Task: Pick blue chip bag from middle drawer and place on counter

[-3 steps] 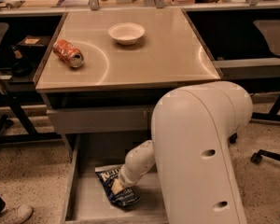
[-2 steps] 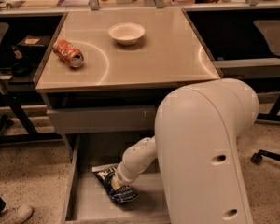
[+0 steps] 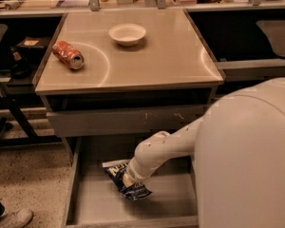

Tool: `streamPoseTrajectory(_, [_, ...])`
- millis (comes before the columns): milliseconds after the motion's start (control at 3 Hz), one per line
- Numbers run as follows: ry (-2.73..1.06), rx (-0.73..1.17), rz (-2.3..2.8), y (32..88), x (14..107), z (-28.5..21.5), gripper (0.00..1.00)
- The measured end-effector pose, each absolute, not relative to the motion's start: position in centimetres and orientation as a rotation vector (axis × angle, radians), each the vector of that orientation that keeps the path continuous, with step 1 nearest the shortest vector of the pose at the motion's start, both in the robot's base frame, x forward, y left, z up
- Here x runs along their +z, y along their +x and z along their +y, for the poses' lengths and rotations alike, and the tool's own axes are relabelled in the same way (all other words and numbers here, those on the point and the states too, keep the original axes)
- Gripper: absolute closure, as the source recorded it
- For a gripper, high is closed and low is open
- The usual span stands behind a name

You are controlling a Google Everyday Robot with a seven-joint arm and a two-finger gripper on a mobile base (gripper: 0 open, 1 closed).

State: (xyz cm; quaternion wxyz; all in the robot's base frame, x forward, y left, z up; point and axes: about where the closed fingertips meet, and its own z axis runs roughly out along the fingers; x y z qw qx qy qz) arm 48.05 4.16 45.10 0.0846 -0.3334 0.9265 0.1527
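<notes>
The step in hand is the pick. The arm (image 3: 167, 147) reaches down from the right into the open middle drawer (image 3: 97, 201), and the gripper (image 3: 128, 178) is at the blue chip bag (image 3: 137, 191), on top of its middle part. The bag is just above the grey floor of the drawer, a little left of the centre. Its white top band points to the back left and its dark lower end to the front right.

The wrist covers the place where the gripper meets the bag. But the gripper is shut and already pinching the bag. The bag looks to be lifted a little off the drawer floor.

The counter (image 3: 152, 63) is above. On it are a crushed orange can (image 3: 68, 54) at the left and a white bowl (image 3: 127, 34) near the back. The front and the right part of the top are bare, so there is room for the bag.

For the next move, the grip on the crinkly bag must stay firm, because such a bag can slip. The arm must go on lifting it straight up and bring it forward. It has to pass clear of the closed drawer front (image 3: 128, 121) and the counter edge before it goes up and over the top. The placing is not yet begun.
</notes>
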Motion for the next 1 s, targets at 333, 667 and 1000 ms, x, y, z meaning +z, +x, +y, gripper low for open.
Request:
streamPoseTrajectory(333, [-0.926, 0.408, 2.795, 47.7, 48.8, -0.1, 1.0])
streamPoseTrajectory(667, [-0.839, 0.287, 2.802, 48.2, 54.0, -5.0, 1.0])
streamPoseTrajectory(1000, [-0.839, 0.287, 2.802, 48.2, 54.0, -5.0, 1.0])
